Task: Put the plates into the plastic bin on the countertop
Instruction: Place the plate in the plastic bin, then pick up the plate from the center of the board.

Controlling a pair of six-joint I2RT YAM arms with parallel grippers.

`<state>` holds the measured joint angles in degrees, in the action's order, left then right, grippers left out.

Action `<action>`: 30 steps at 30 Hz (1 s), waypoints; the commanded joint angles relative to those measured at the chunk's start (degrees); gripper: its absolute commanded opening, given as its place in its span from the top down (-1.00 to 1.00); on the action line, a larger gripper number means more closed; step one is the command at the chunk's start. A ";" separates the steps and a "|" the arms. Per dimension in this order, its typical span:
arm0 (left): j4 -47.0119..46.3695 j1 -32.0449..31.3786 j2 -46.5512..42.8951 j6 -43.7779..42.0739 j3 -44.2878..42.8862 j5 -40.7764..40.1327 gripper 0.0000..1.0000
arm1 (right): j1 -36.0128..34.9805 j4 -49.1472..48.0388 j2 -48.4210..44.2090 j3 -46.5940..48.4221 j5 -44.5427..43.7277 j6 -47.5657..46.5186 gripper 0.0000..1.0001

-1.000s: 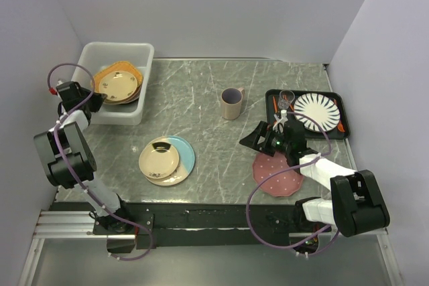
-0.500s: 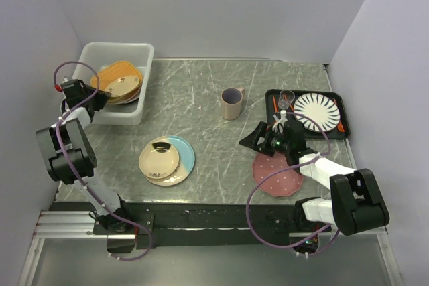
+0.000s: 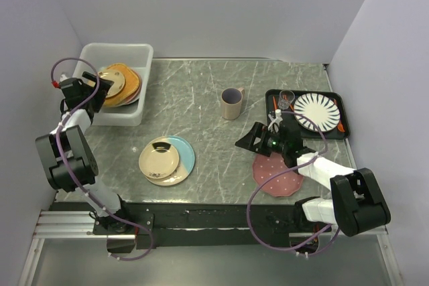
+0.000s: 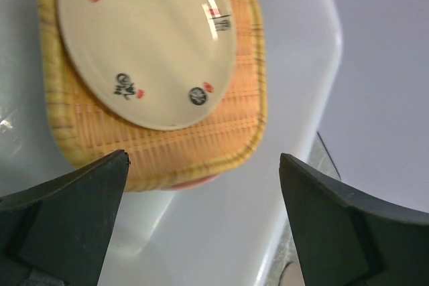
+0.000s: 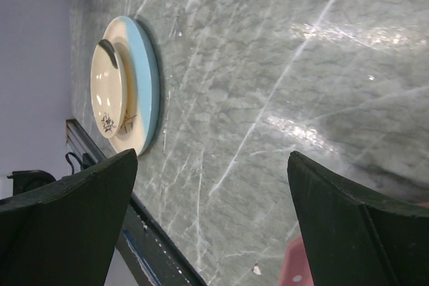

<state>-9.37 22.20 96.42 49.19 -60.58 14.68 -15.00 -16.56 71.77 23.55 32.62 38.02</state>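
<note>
The plastic bin stands at the back left of the countertop. Inside it a small cream floral plate lies on a woven orange plate, and a pink edge peeks out beneath. My left gripper hovers over the bin's left side, open and holding nothing. A cream plate rests on a cream-and-light-blue plate at the front centre. My right gripper is open and empty just above the countertop, beside the pink dotted plate.
A beige mug stands mid-table. A black tray at the right holds a white plate with black stripes and small items. Walls close in on three sides.
My left gripper went from shut to open, letting go of the cream floral plate, which now lies on the woven plate in the bin. The right gripper shifted slightly left.
</note>
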 commanded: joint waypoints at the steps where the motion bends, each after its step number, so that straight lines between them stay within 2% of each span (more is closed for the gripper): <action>1: -0.74 0.13 -5.80 -1.64 1.78 0.53 -0.99 | -2.13 0.21 -1.37 3.17 -0.80 -0.93 -1.00; 12: -1.62 -0.13 -8.88 -1.73 3.36 4.39 -0.99 | -6.35 1.53 -2.60 4.31 -3.53 -0.67 -1.00; 30: 0.66 -6.46 -24.87 -4.62 12.41 6.86 -0.99 | -20.31 1.44 5.75 14.58 -6.43 0.91 -0.98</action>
<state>-8.54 17.15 75.55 47.03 -49.15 20.32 -31.90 -13.78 75.11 33.89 27.66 38.28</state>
